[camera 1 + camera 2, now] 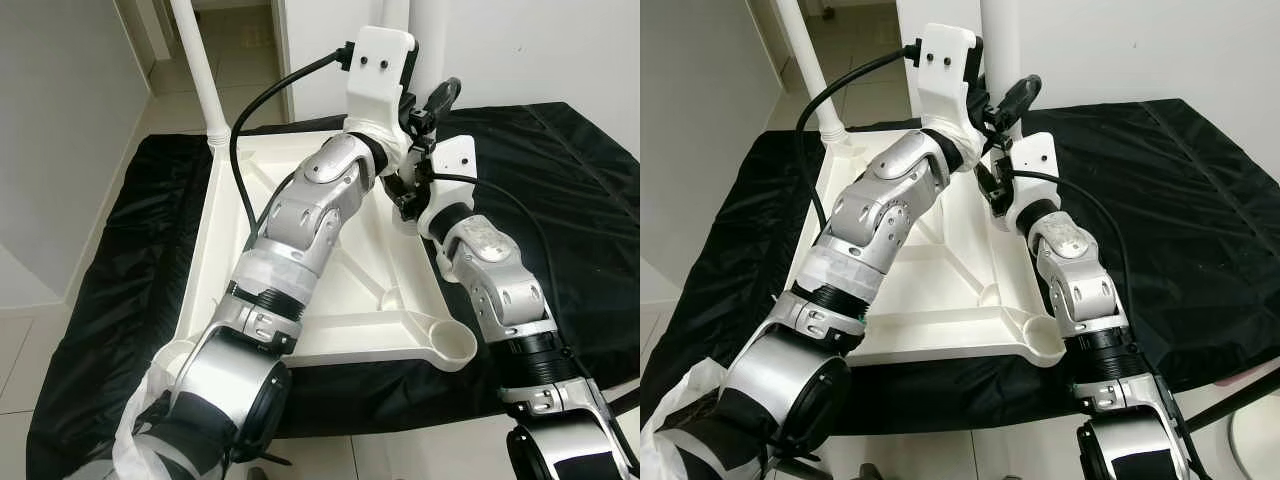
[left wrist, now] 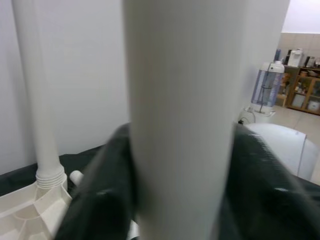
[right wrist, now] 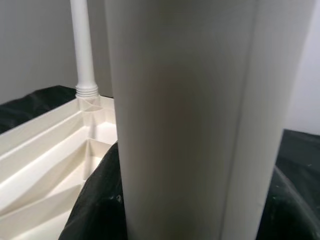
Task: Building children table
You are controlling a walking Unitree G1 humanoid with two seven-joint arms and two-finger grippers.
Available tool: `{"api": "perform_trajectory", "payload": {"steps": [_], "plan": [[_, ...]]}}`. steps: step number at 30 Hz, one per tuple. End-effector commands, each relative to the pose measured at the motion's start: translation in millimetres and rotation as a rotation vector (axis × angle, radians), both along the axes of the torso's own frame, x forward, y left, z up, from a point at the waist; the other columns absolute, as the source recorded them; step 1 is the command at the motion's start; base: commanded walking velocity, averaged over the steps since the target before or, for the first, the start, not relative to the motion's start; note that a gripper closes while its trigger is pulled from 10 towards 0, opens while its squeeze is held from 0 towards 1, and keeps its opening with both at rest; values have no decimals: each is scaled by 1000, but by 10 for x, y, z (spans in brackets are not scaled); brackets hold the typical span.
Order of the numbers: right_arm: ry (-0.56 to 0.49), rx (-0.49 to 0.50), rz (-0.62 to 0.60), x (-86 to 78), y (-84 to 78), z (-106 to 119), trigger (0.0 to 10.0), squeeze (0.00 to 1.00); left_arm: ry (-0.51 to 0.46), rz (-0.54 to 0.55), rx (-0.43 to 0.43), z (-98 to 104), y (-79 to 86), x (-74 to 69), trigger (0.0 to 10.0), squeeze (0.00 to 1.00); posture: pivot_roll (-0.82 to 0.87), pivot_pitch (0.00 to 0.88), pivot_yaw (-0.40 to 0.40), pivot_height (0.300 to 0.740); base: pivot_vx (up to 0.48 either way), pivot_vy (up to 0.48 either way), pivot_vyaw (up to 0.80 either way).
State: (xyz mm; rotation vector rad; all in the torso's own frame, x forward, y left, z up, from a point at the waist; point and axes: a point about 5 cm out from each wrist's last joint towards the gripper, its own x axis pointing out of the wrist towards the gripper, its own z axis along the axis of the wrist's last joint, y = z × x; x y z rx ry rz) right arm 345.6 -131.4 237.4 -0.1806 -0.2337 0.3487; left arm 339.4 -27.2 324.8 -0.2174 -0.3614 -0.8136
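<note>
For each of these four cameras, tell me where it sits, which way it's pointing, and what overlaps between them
Left eye view: on the head, looking forward and down at the upturned white tabletop on a black cloth; both silver arms reach to a far-corner leg.
Right eye view: the other eye, same scene; right gripper at that leg.
Left wrist view: along the left gripper, clasping the white leg.
Right wrist view: along its fingers, the same leg close.
Shared: both wrist views show the installed leg.

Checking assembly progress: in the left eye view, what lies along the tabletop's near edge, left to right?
Black cloth → left arm → empty leg socket → right arm → black cloth again.
</note>
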Motion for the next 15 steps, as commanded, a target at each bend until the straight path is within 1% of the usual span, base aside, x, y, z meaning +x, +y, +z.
{"api": "perform_trajectory", "payload": {"steps": [1,5,6,7,8,9,10,11,15], "plan": [[50,10,-22,26,0,-88,10000,0,-20,-66,-25,43,-64,-95,10000,1000,-117,0,56,740,0,0,0],[50,35,-39,27,-12,-87,10000,0,-24,-74,-24,43,-68,-111,10000,1000,-117,0,56,740,0,0,0],[51,58,-54,27,-23,-88,10000,0,-32,-72,-16,45,-70,-117,10000,1000,-117,0,56,740,0,0,0],[51,58,-54,27,-23,-88,10000,0,-32,-72,-16,45,-70,-117,10000,1000,-117,0,56,740,0,0,0],[54,84,-70,28,-32,-90,10000,0,-41,-76,-10,46,-70,-125,10000,1000,-117,0,58,740,0,0,0],[54,84,-70,28,-32,-90,10000,0,-41,-76,-10,46,-70,-125,10000,1000,-117,0,58,740,0,0,0],[54,105,-88,27,-47,-92,10000,0,-47,-88,-11,48,-64,-137,10000,0,-118,0,59,740,0,0,0],[53,124,-104,23,-64,-94,10000,0,-50,-96,-13,47,-54,-147,10000,0,-119,0,61,740,0,0,0],[48,135,-121,17,-87,-94,10000,0,-54,-100,-18,42,-37,-154,10000,0,-119,0,61,740,0,0,0]]}}
